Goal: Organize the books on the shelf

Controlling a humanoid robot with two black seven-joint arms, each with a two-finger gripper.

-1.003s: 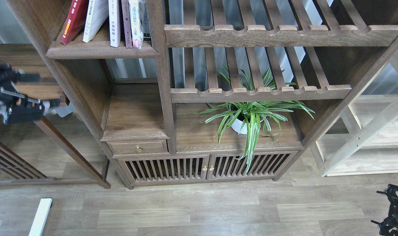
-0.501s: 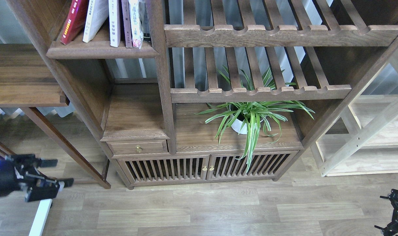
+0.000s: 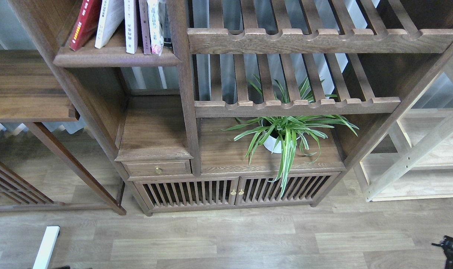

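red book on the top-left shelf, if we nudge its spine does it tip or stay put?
The red book leans right, its lower edge resting near the shelf lip, so a sideways nudge would probably slide or topple it further right. It looks like a thin paperback, likely light and somewhat flexible. The white book beside it leans the same way and may follow.

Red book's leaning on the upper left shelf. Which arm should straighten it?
Probably left. The red book and its shelf sit far upper left, the left arm's side, though that arm is out of view. The right end effector barely shows at the bottom right corner.
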